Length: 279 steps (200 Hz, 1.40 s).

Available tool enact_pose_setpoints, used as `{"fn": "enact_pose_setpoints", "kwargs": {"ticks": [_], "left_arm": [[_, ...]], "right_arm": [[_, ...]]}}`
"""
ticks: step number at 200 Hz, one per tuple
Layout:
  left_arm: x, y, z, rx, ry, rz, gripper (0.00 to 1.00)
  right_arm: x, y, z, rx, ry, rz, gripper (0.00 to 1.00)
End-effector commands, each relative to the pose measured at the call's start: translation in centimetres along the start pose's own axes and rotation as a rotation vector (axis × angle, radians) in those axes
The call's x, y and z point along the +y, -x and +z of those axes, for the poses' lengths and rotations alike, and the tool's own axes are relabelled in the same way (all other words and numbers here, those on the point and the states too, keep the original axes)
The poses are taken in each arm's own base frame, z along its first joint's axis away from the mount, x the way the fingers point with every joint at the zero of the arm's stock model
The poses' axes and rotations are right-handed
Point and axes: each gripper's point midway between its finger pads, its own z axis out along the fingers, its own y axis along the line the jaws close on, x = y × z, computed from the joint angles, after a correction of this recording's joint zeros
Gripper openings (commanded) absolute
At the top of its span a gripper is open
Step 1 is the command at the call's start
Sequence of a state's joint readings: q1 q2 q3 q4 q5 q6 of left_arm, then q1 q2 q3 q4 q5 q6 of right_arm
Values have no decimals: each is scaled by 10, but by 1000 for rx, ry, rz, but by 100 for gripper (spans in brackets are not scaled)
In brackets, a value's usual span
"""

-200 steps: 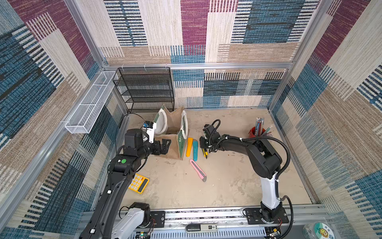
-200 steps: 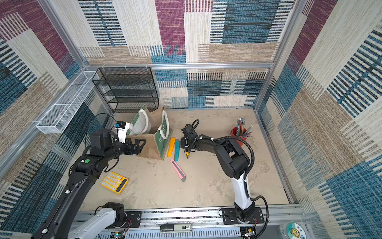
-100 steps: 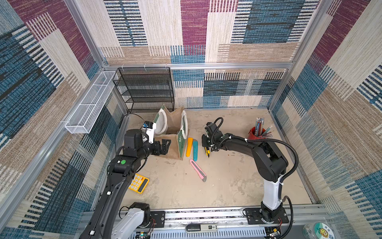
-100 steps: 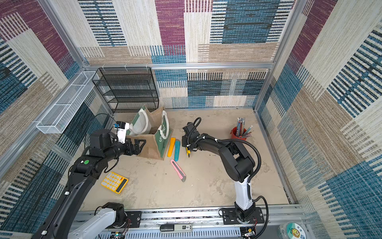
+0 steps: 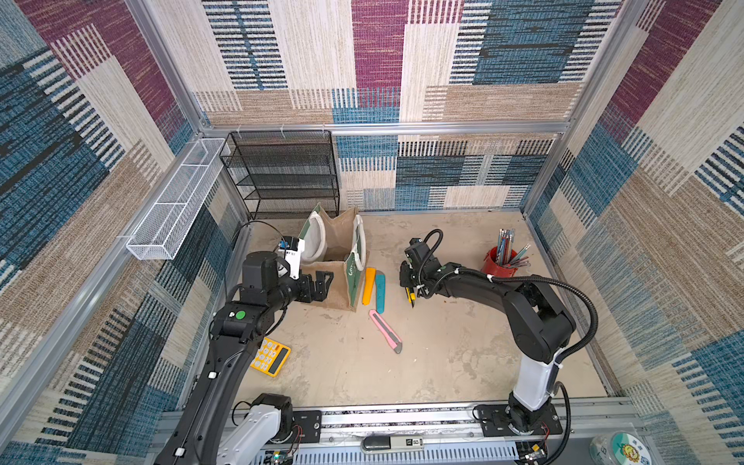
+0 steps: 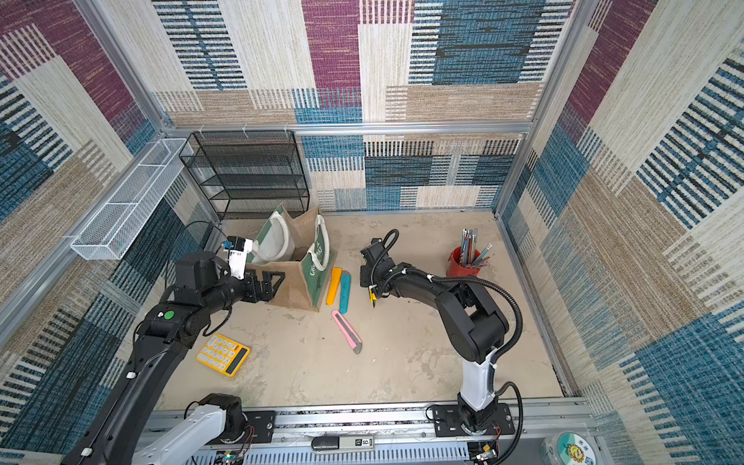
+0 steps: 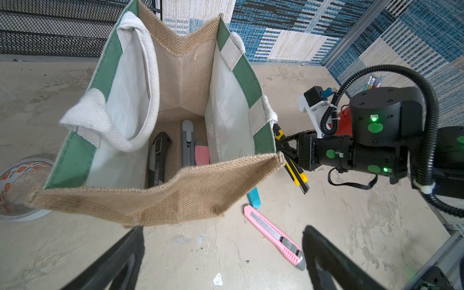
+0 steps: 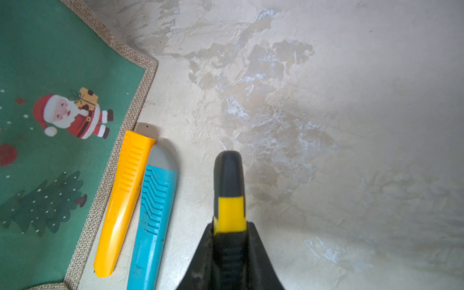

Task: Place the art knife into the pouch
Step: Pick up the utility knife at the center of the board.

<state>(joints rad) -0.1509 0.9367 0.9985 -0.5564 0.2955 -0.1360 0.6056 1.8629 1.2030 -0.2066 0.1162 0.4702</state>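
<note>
Art knife (image 5: 410,296), yellow/black, qty 1: pinched in right gripper (image 5: 407,287), jaws pressed onto its body. It hangs tilted, outside the pouch (image 5: 336,284), near the green panel side.

Other knives on floor, qty 3: orange knife (image 5: 368,286) and teal knife (image 5: 380,292) lie side by side at the pouch base; pink knife (image 5: 385,331) lies further out.

Inside pouch, qty 3: black knife (image 7: 159,158), grey knife (image 7: 187,143), short pink knife (image 7: 202,155).

Pen cup (image 5: 497,263), calculator (image 5: 270,356), tape roll (image 7: 15,185): 1 ea.

State of left gripper (image 5: 324,284): jaws fully spread, empty, just beside the pouch's burlap end; contact can't be told.

Pouch print: Santa + tree. White lettering not fully legible; tape print illegible.
</note>
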Motion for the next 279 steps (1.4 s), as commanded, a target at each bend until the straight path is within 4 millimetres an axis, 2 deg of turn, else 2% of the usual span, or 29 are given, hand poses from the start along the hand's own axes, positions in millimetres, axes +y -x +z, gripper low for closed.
{"fn": "enact_pose_setpoints", "kwargs": {"ticks": [1,34,113,192,247,279], "left_arm": [[-3,7,0,-28,-20,-10,99],[-3,8,0,-31,-16,-11,99],[0,8,1,-31,1,-12,99],[1,7,2,-26,1,-13,99],[1,8,2,-32,1,-19,99],[1,8,2,-33,1,-19,99]], "right_arm": [[3,11,-8,-52,14,9,9],[1,9,-16,-59,23,18,0],[6,15,-30,-78,51,36,0],[37,60,-76,-174,172,23,0],[83,104,-117,-271,373,-7,0],[104,122,-136,-299,463,-37,0]]}}
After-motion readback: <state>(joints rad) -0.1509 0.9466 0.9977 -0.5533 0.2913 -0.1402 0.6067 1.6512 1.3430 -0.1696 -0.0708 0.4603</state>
